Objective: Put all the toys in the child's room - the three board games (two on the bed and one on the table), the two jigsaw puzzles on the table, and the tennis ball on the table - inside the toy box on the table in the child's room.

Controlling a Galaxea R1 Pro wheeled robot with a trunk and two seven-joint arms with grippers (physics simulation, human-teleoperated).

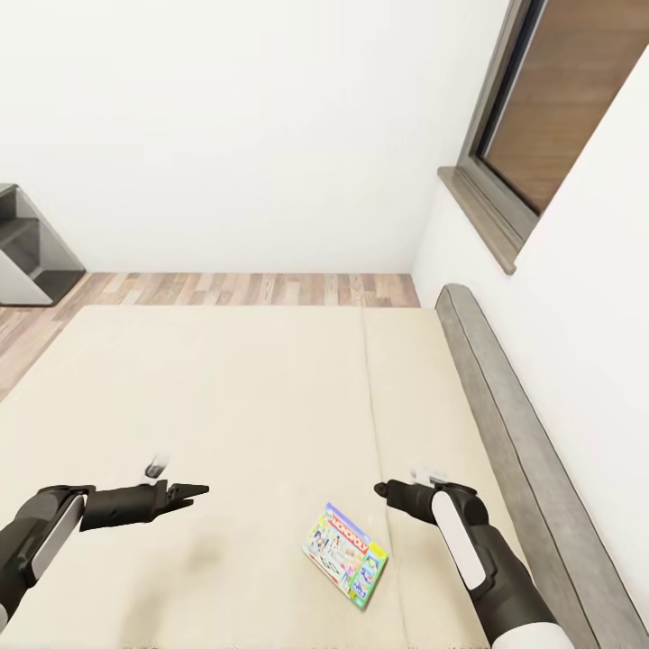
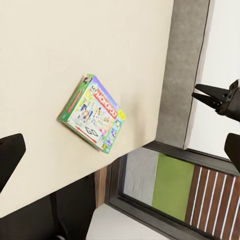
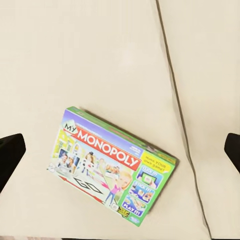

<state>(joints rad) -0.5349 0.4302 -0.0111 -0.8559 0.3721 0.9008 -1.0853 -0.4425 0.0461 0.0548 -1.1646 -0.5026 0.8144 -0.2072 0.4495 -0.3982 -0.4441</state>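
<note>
Head view: a Monopoly box (image 1: 345,553) lies flat on the bed (image 1: 225,397) between the left gripper (image 1: 194,492) and right gripper (image 1: 388,491), both fingers spread, empty.

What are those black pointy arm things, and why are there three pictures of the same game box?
Those are a robot's two arms, drawn inside a computer world. The big picture comes from a camera on its head: the left gripper and the right gripper hover over a cream bed. The other two pictures come from little cameras by each gripper, so they look at the same things from other sides. On the bed lies one box, a Monopoly game, flat and alone. Nothing is held right now. In the right wrist picture the fingers stand wide apart, so that gripper is open.
</note>
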